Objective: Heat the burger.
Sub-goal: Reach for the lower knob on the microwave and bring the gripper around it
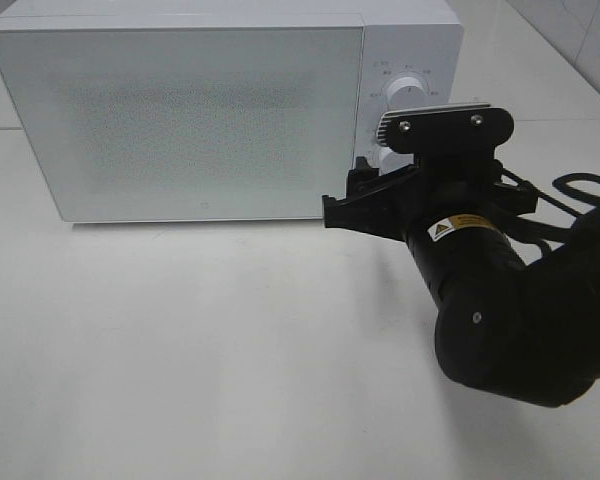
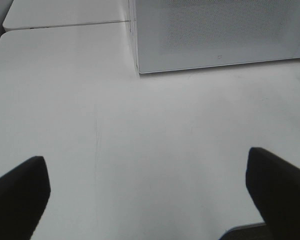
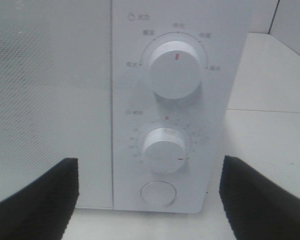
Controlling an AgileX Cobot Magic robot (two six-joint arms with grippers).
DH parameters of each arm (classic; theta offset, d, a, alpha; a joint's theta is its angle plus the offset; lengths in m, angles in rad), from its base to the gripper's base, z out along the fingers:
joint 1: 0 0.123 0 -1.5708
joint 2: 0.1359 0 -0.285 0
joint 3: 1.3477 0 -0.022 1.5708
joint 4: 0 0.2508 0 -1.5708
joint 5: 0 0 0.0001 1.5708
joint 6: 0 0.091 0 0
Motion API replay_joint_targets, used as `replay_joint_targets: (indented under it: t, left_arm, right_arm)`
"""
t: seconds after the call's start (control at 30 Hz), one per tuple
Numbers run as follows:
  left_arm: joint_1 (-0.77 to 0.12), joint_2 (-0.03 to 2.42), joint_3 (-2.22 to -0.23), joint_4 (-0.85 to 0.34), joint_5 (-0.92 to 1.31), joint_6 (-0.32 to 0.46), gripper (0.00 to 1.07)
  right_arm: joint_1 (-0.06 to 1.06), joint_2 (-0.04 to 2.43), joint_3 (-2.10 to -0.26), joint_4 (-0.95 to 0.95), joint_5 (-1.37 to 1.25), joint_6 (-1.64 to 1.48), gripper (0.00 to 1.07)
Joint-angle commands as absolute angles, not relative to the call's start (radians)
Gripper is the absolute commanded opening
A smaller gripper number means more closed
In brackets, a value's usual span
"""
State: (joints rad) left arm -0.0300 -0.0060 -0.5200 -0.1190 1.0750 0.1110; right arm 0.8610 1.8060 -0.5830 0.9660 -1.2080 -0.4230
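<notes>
The right tool (image 3: 149, 170), spread, faces the microwave (image 1: 180, 120) knobs (image 3: 174, 70); their words are too blurry. The left tool (image 2: 146, 159) is spread over the bench (image 2: 65, 100). I cannot tell where the burger is.

One microwave, two tabletops, two grippers of mine.

A single white microwave (image 1: 210, 115) stands in view, with one door (image 3: 50, 90), two knobs, the upper dial (image 3: 174, 70) and the lower dial (image 3: 164, 150), and one round button (image 3: 158, 194). Two white tabletops meet at a seam: the near tabletop (image 2: 140, 150) and the far tabletop (image 2: 65, 12). I count two grippers, my left gripper (image 2: 146, 155) and my right gripper (image 3: 150, 167), each showing two black fingers (image 2: 20, 190), four in all. One black arm (image 1: 520, 320) shows from above, carrying one yellow warning label (image 1: 467, 225) and two screw heads (image 1: 406, 125) on its wrist plate (image 1: 445, 128).
</notes>
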Motion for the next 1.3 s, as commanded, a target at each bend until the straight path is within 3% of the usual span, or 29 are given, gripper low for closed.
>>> replay_joint_targets:
  t: [0.03, 0.57, 1.3]
  left_arm:
    - [-0.024, -0.022, -0.518, -0.125, 1.072, 0.106, 1.0]
    - [-0.024, -0.022, -0.518, -0.125, 1.072, 0.106, 1.0]
    - [-0.024, -0.022, -0.518, -0.125, 1.072, 0.106, 1.0]
  right_arm:
    - [0.817, 1.812, -0.602, 0.954, -1.398, -0.389, 0.76]
    - [0.762, 1.996, -0.786, 0.966, -1.402, -0.426, 0.76]
    - [0.702, 2.083, -0.886, 0.996, -1.402, -0.422, 0.75]
